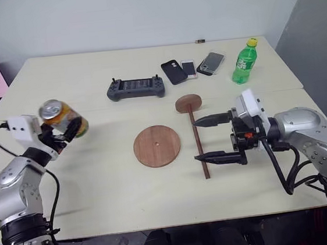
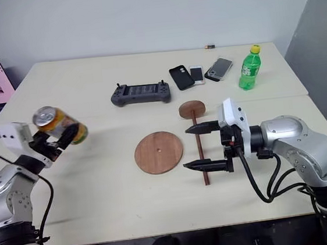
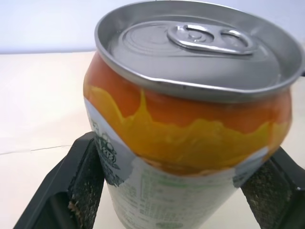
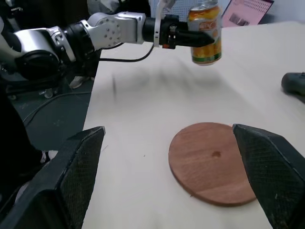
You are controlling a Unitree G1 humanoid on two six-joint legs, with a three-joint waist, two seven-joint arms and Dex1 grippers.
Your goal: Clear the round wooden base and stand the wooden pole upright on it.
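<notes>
The left pincer (image 1: 64, 131) is grasping an orange drink can (image 1: 65, 117) and holding it in the air above the left part of the worktop (image 1: 99, 182), the can tilting with its silver top toward the camera; in the left wrist view its black fingers (image 3: 86, 183) are pressing against both sides of the can. The round wooden base (image 1: 157, 146) is lying flat near the middle of the worktop with nothing resting on it, its small centre hole showing. Just to its right, the wooden pole (image 1: 198, 142) is lying flat on the worktop, its round end plate (image 1: 188, 103) pointing toward the far side. The right pincer (image 1: 212, 139) is released, its two fingers spreading wide and pointing toward the base, one finger sitting over the pole near the plate and the other near the pole's near end; whether they are touching the pole cannot be told. Farther back on the worktop are sitting a dark handheld controller (image 1: 136, 88), three phones (image 1: 193, 67) side by side, and a green bottle (image 1: 244, 62) standing upright.
</notes>
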